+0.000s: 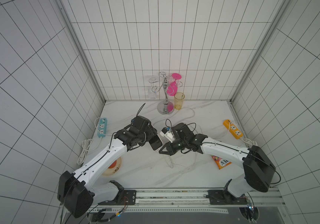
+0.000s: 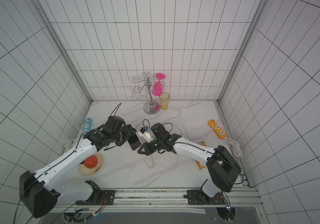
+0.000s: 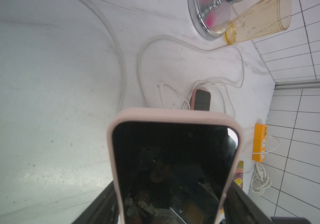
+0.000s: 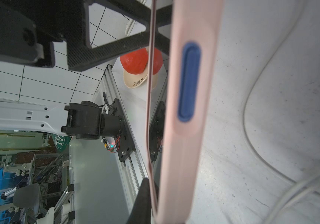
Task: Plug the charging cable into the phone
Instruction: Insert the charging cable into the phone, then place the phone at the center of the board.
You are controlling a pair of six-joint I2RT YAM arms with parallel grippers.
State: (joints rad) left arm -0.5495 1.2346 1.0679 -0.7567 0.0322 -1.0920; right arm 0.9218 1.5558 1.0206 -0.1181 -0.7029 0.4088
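Holding the phone (image 1: 156, 144) clear of the table (image 1: 136, 174), my left gripper (image 1: 150, 139) has its fingers (image 3: 101, 207) spread wide and clamped on the two long sides of the pink case. The dark screen faces the wrist camera. In both top views the phone sits near the middle of the workspace, tilted, with its free end pointing at my right gripper (image 1: 162, 151), which is just beside it. From the right wrist I see a narrow pink edge of the case, very close, with a blue oval set into it. The right jaws are pressed together; I cannot tell whether the plug is between them. The white charging cable (image 1: 170, 163) lies in loose loops on the table below and behind the right gripper. A white lead runs into the orange power strip (image 1: 232, 129) by the right wall.
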